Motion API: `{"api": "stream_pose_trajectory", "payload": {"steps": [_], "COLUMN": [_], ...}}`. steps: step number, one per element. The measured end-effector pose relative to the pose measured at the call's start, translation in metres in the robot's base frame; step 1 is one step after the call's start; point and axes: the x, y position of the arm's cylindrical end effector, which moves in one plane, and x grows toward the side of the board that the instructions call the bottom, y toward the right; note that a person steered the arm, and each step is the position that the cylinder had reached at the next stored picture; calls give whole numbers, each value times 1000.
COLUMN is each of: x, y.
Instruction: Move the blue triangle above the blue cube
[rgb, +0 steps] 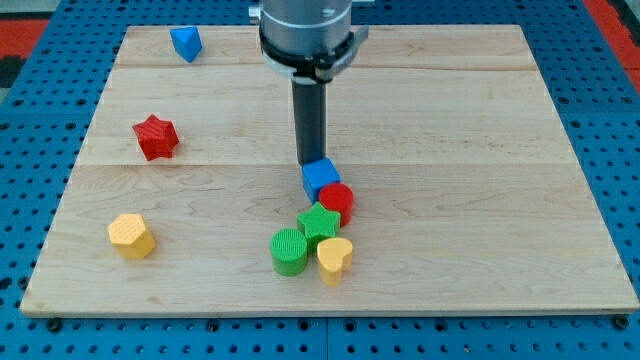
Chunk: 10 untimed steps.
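Blue cube (320, 179) – my tip (309, 163) touching.

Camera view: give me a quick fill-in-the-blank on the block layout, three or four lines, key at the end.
1. My tip sits at the upper-left edge of the blue ____.
2. The blue triangle lies near the board's top-____ corner.
3. The red star lies above the ____ hexagon-like block.
4. The green star touches the red ____.

Missing words: cube; left; yellow; cylinder
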Motion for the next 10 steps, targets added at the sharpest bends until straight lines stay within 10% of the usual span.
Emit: {"api": "stream_pose_trajectory", "payload": {"steps": [4, 6, 10], "x": [-253, -261, -189], "y": [-82, -209, -93]}}
